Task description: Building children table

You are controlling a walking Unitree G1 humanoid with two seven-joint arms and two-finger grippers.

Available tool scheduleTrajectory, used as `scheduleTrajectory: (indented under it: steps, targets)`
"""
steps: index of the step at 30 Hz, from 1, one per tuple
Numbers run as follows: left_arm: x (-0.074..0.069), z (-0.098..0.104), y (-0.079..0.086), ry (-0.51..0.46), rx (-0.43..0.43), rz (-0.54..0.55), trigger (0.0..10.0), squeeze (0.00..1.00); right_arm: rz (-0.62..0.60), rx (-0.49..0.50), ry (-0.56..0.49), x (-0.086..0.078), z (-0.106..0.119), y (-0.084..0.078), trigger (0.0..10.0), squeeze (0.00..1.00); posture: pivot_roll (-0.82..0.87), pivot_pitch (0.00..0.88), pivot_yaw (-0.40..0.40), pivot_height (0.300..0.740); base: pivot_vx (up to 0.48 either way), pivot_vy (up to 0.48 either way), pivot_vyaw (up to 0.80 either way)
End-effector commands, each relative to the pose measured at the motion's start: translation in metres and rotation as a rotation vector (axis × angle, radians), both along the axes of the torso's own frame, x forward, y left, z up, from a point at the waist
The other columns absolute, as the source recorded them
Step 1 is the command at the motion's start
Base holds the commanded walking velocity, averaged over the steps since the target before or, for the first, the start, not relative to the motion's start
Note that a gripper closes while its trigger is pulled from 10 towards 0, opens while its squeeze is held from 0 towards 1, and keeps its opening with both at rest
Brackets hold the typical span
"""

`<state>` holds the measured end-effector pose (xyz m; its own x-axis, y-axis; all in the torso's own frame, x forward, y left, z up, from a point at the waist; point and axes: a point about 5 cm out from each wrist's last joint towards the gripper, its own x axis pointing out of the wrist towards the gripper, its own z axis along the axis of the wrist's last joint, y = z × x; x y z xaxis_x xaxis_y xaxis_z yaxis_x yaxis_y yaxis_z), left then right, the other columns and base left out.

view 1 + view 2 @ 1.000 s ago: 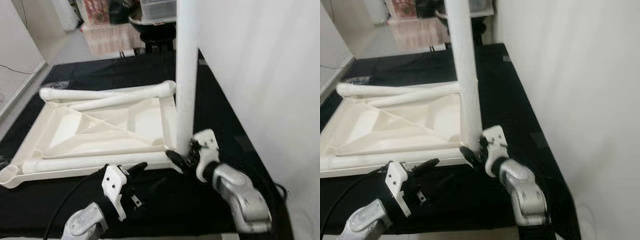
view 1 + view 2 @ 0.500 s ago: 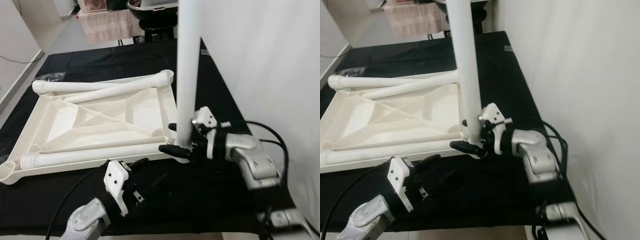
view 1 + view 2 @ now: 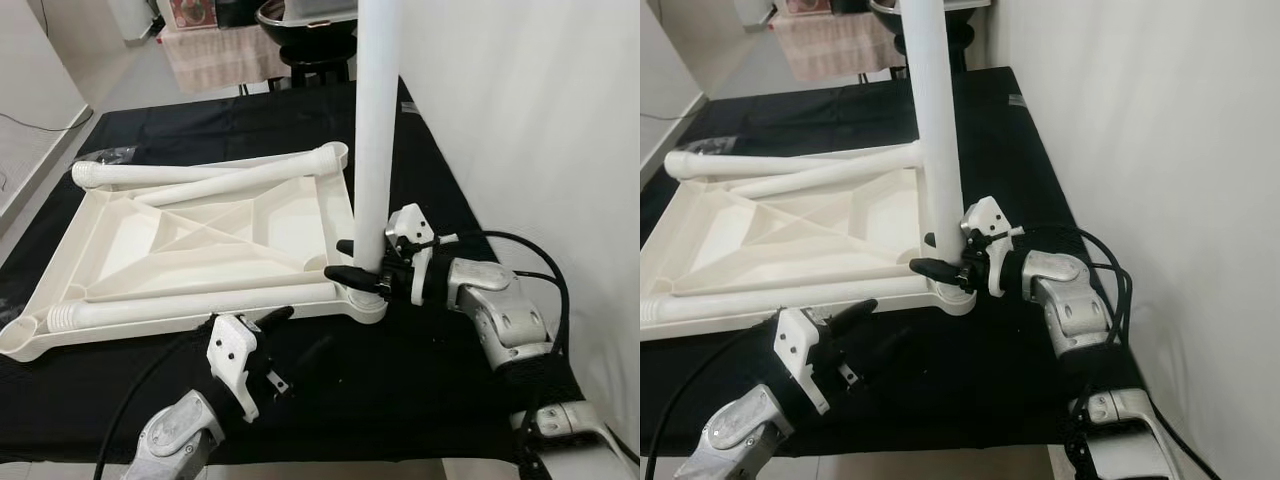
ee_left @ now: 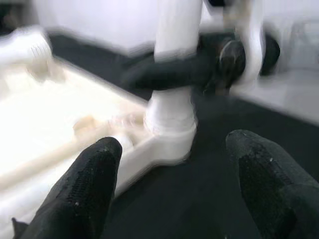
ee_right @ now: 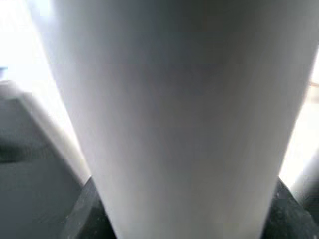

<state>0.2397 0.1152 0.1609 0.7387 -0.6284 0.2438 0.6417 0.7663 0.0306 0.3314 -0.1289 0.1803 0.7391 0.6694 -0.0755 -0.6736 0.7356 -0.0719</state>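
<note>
Black surface [image 3: 420, 370] is carrying upturned white tabletop [image 3: 190, 250], loose legs [image 3: 220, 182] lying in it. Upright leg [image 3: 374, 120] is standing in its corner socket (right, near corner). Right pincer [image 3: 352, 262] is clamping that leg low. Left pincer [image 3: 262, 330] is hovering wide, gripping nothing, near front edge

No readable text, label, brand or number shows on anything here (the reddish item far back [image 3: 193, 12] is too blurred to read).
</note>
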Motion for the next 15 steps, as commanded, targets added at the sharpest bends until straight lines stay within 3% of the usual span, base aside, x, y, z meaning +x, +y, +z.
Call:
scheduleTrajectory:
  steps: [1,2,3,5,6,7,8,13,15]
  targets:
    - [0.005,0.005,0.007,-0.027,-0.026,0.058,10.0,0.00,-0.281,-0.046,0.187,-0.003,-0.036,-0.017,0.0,0.00,-0.03,0.177,0.042,0.740,0.000,0.000,0.00]
    - [0.005,0.005,0.007,-0.027,-0.026,0.058,10.0,0.00,-0.281,-0.046,0.187,-0.003,-0.036,-0.017,0.0,0.00,-0.03,0.177,0.042,0.740,0.000,0.000,0.00]
    - [0.012,0.011,0.007,-0.052,-0.047,0.090,10.0,0.00,-0.396,-0.050,0.248,-0.024,-0.052,-0.014,0.0,0.00,-0.03,0.183,0.039,0.740,0.000,0.000,0.00]
    - [0.020,0.014,0.008,-0.070,-0.043,0.138,10.0,0.00,-0.384,-0.107,0.231,-0.044,-0.058,-0.002,0.0,0.00,-0.05,0.181,0.051,0.740,0.000,0.000,0.00]
    - [0.021,0.014,0.008,-0.077,-0.028,0.155,10.0,0.00,-0.381,-0.118,0.210,-0.044,-0.055,-0.001,4.0,0.00,-0.05,0.178,0.059,0.740,0.000,0.000,0.00]
    - [0.021,0.014,0.008,-0.077,-0.028,0.155,10.0,0.00,-0.381,-0.118,0.210,-0.044,-0.055,-0.001,4.0,0.00,-0.05,0.178,0.059,0.740,0.000,0.000,0.00]
    - [0.021,0.015,0.007,-0.098,0.001,0.170,10.0,0.00,-0.395,-0.122,0.180,-0.031,-0.049,-0.005,10.0,0.00,-0.04,0.170,0.059,0.740,0.000,0.000,0.00]
    - [0.020,0.016,0.005,-0.120,0.018,0.175,10.0,0.00,-0.398,-0.121,0.165,-0.020,-0.046,-0.009,10.0,0.00,-0.04,0.170,0.059,0.740,0.000,0.000,0.00]
    - [0.017,0.016,0.001,-0.095,-0.020,0.166,10.0,0.00,-0.334,-0.151,0.094,-0.002,-0.028,-0.011,10.0,0.00,-0.04,0.154,0.059,0.740,0.000,0.000,0.00]
